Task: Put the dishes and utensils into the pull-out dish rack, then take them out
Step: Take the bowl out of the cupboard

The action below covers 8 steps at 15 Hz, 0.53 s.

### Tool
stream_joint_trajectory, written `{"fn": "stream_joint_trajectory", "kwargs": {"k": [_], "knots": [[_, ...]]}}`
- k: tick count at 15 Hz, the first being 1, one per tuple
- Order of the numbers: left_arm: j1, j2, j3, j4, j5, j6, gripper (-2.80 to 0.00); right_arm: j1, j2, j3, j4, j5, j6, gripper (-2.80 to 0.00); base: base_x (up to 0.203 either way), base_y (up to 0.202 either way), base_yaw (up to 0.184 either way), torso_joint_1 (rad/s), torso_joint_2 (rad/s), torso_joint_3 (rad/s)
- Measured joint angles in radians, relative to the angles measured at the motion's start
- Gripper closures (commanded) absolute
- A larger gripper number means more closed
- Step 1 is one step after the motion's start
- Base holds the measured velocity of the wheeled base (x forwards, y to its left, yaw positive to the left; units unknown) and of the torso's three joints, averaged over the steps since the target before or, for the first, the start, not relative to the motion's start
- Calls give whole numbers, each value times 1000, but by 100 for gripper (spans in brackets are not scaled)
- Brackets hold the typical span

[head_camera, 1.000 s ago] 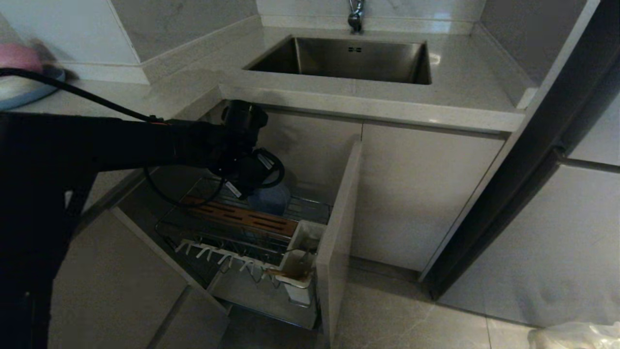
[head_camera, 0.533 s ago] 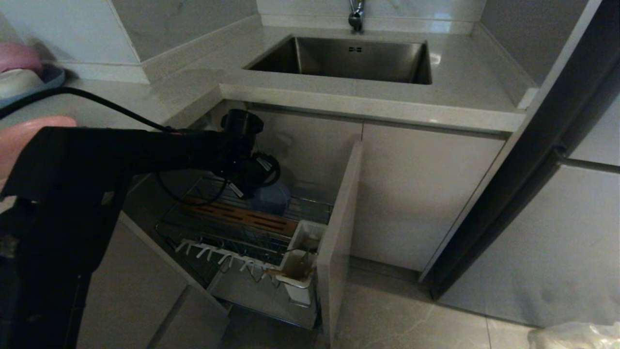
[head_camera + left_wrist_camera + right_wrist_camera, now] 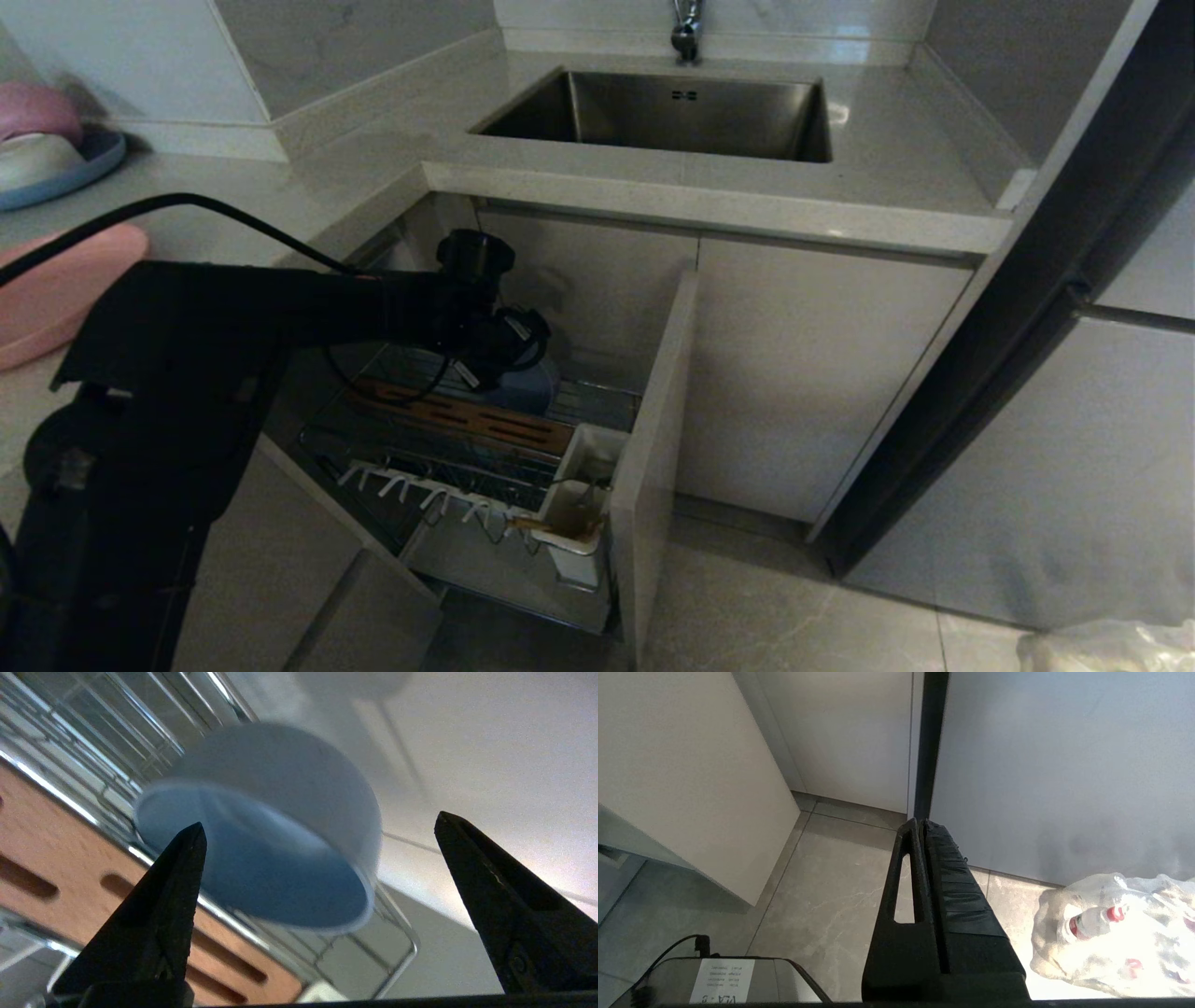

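Left wrist view showed your left gripper (image 3: 317, 826) spread wide, fingers (image 3: 154, 914) clear of the blue-grey bowl (image 3: 261, 849), nothing gripped. Bowl lay tilted on the wire dish rack (image 3: 448, 448) just behind the wooden strip (image 3: 56, 858). Chopsticks (image 3: 551, 527) and spoon (image 3: 583, 485) stood in the white cup (image 3: 574, 546). Pink plate (image 3: 56, 289) sat on the counter (image 3: 280, 187). Your right gripper (image 3: 920, 826) was clamped shut on nothing, parked above the floor.

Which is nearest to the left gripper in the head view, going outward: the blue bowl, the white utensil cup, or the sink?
1. Blue bowl, in the rack right under the left gripper.
2. White utensil cup, at the rack's front corner.
3. Sink, up in the counter behind.
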Motion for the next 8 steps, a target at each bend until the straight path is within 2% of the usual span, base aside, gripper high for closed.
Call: {"fn": "stream_joint_trajectory", "kwargs": {"k": [3, 4, 8], "knots": [[-2, 7, 0, -7, 0, 1, -280, 0, 0, 0, 0, 0, 0, 0, 0, 0, 0, 0, 0, 0], [-1, 8, 0, -7, 0, 2, 0, 0, 0, 0, 0, 0, 0, 0, 0, 0, 0, 0, 0, 0], [-2, 10, 1, -4, 0, 2, 0, 0, 0, 0, 0, 0, 0, 0, 0, 0, 0, 0, 0, 0]]}}
